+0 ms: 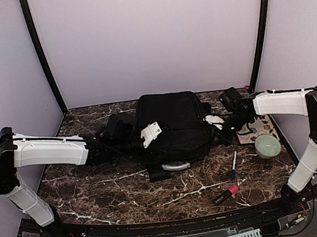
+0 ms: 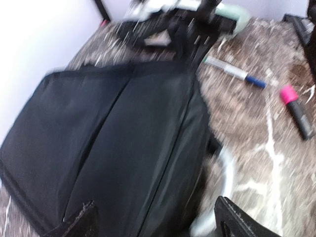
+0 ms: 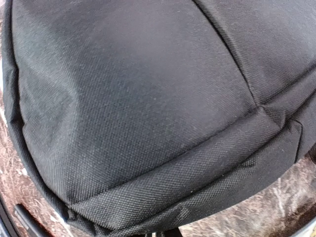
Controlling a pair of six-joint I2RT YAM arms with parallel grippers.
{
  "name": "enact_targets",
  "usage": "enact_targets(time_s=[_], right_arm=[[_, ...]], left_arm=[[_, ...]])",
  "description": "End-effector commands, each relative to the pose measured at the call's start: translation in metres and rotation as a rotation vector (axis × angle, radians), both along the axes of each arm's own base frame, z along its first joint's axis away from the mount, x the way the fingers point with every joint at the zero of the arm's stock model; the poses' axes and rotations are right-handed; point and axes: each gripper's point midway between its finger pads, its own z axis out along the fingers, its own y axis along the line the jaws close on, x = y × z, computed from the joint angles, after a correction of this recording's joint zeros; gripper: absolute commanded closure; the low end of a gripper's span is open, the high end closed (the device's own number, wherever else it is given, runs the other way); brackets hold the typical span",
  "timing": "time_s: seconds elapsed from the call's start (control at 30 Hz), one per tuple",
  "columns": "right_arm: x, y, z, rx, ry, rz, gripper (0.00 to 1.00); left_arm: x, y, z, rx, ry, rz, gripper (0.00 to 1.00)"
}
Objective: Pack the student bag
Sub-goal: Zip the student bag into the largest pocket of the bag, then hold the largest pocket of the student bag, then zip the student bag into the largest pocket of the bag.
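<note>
The dark marbled table (image 1: 98,188) is carrying everything. The student bag (image 1: 170,120) is lying flat at the table's middle, reaching toward 12 o'clock, with its light grey handle loop (image 1: 176,165) pointing to 6 o'clock. The left gripper (image 1: 152,134) is coming in from 9 o'clock and hanging over the bag's left half. In the left wrist view its fingers (image 2: 81,224) are standing wide apart above the black fabric. That picture is blurred, but they seem to be clear of the cloth rather than pinching it. The right gripper (image 1: 216,121) is sitting at the bag's 3 o'clock edge. The right wrist view is filled with bag fabric, so I cannot tell whether its fingers are apart or together. A patterned card (image 1: 251,133) is lying at 4 o'clock from the bag, with a pale green bowl (image 1: 267,146) just beside it toward 5 o'clock. A blue-capped pen (image 1: 233,165) is lying at the bag's 5 o'clock, and a pink-tipped highlighter (image 1: 226,195) is lying nearer the 6 o'clock edge, apart from the pen.
</note>
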Motion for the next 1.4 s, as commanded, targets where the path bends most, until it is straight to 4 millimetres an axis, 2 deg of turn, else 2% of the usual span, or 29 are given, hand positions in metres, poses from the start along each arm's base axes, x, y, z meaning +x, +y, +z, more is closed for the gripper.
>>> enact_targets(time_s=[0.0,0.03,0.07,0.17,0.27,0.4,0.47,0.57,0.67,0.7,0.9,1.1,1.23,1.37], right_arm=[[-0.006,0.008,0.012,0.054,0.006,0.013,1.00],[-0.007,0.008,0.012,0.054,0.008,0.015,1.00],[-0.008,0.008,0.021,0.066,-0.014,0.017,1.00],[-0.011,0.008,0.022,0.071,-0.007,0.018,1.00],[-0.015,0.008,0.021,0.080,0.003,0.018,1.00],[-0.017,0.008,0.018,0.083,0.013,0.012,1.00],[-0.018,0.007,0.014,0.078,0.023,0.013,1.00],[-0.016,0.002,0.004,0.046,0.038,0.000,1.00],[-0.005,-0.013,-0.016,0.004,0.064,-0.047,1.00],[0.004,-0.021,-0.020,0.004,0.069,-0.081,1.00],[0.049,-0.048,-0.036,0.011,0.107,-0.228,1.00],[0.086,-0.054,-0.043,-0.003,0.071,-0.292,1.00],[0.100,-0.053,-0.049,-0.003,0.066,-0.317,1.00],[0.098,-0.051,-0.049,0.011,0.076,-0.319,0.98]], left_arm=[[-0.017,-0.058,0.023,-0.100,-0.025,-0.134,0.18],[-0.013,-0.067,0.020,-0.094,-0.032,-0.129,0.19],[-0.011,-0.075,0.014,-0.088,-0.033,-0.135,0.20],[-0.002,-0.094,0.007,-0.105,-0.058,-0.133,0.22],[0.008,-0.105,-0.002,-0.101,-0.076,-0.122,0.24],[0.026,-0.112,-0.012,-0.075,-0.115,-0.075,0.34],[0.033,-0.113,-0.017,-0.054,-0.135,-0.054,0.44],[0.035,-0.112,-0.019,-0.045,-0.146,-0.048,0.71],[0.032,-0.111,-0.020,-0.043,-0.141,-0.059,0.97],[0.031,-0.110,-0.020,-0.045,-0.138,-0.060,1.00],[0.024,-0.107,-0.019,-0.060,-0.116,-0.075,1.00],[0.020,-0.106,-0.019,-0.073,-0.102,-0.085,1.00],[0.017,-0.108,-0.019,-0.088,-0.088,-0.095,1.00],[0.016,-0.112,-0.016,-0.113,-0.073,-0.094,1.00]])
